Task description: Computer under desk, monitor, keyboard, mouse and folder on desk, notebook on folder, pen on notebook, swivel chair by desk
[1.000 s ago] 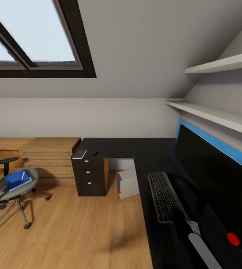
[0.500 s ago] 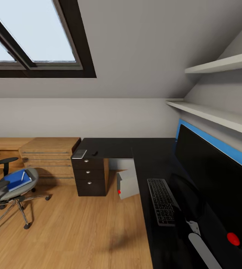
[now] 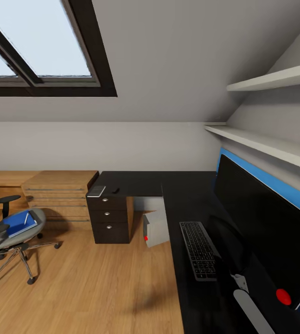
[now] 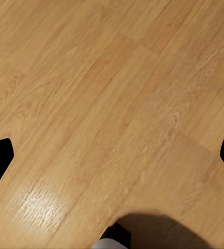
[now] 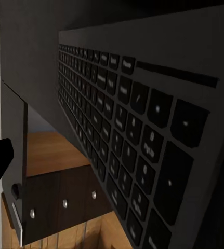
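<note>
two wrist views differ: my left gripper (image 4: 112, 155), fingers spread, faces floor; my right gripper's grip on the keyboard (image 5: 137, 129), unclear; keyboard (image 3: 197, 249) runs lengthwise alongside the monitor (image 3: 261, 232).

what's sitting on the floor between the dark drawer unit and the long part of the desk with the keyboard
The computer, a light-grey box with a red dot, stands on the floor there under the desk, right of the drawer unit, as the head view shows.
</note>
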